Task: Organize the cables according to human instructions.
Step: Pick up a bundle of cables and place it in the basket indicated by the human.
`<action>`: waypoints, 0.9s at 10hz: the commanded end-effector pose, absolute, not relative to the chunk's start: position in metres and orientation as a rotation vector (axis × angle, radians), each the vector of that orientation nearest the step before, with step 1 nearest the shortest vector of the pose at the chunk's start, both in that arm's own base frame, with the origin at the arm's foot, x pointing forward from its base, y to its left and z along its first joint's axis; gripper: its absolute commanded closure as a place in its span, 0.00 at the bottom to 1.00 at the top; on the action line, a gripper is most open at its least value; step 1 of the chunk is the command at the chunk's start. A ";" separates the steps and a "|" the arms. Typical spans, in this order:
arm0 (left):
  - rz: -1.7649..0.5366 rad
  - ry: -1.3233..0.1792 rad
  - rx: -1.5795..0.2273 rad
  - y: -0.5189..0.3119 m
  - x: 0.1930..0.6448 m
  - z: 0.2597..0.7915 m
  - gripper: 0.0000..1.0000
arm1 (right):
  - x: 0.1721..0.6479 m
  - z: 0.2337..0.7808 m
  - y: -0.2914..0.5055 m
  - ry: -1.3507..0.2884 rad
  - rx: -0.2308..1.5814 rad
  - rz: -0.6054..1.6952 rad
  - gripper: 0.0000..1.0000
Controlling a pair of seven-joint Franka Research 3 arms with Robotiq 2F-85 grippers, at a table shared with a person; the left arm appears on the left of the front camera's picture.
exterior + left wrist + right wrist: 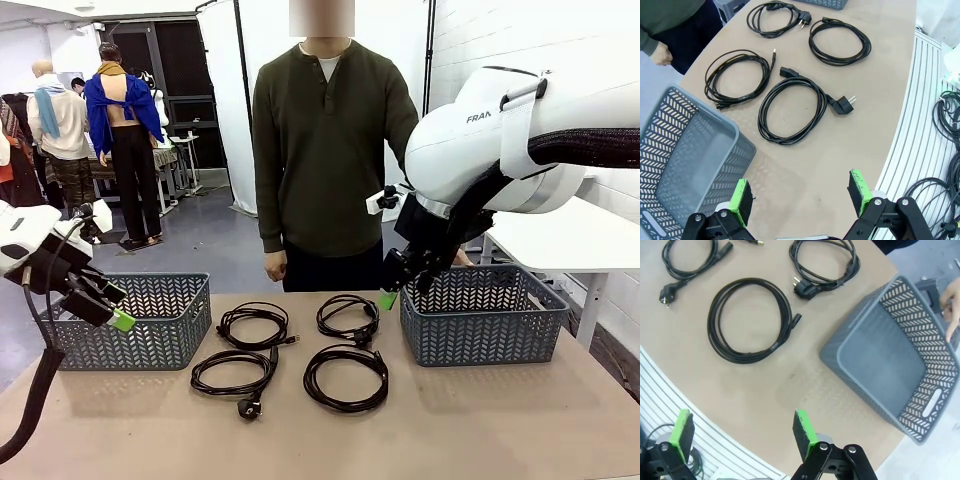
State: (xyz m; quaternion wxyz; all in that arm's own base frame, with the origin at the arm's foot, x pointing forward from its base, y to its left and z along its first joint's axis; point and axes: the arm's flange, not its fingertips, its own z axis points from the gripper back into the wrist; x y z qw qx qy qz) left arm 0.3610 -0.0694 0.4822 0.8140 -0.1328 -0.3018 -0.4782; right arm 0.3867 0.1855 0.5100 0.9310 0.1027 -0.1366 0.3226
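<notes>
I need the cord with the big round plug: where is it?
Front view: the cord lies in the near row, between the left basket and the other near coil.

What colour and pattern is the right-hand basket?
The right basket is blue-grey with herringbone cut-out walls; front view shows it best.

The tan surface (500, 430) before me bears a grey left basket (140, 330). Just beside that basket lie two coiled black cables, a far coil (253, 325) and a near coil (235, 372). Past them lie two more coils (346, 377), and a second basket (480, 335) stands farthest from it.
</notes>
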 end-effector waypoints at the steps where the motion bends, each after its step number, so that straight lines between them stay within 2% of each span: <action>1: -1.034 -0.651 -0.301 -0.067 0.363 0.481 0.00 | 0.392 0.514 0.194 -0.224 0.207 0.491 0.00; 4: -1.034 -0.651 -0.301 -0.067 0.363 0.481 0.00 | 0.405 0.498 0.211 -0.151 0.213 0.291 0.00; 9: -1.034 -0.651 -0.301 -0.067 0.363 0.481 0.00 | 0.416 0.465 0.227 -0.138 0.169 0.154 0.00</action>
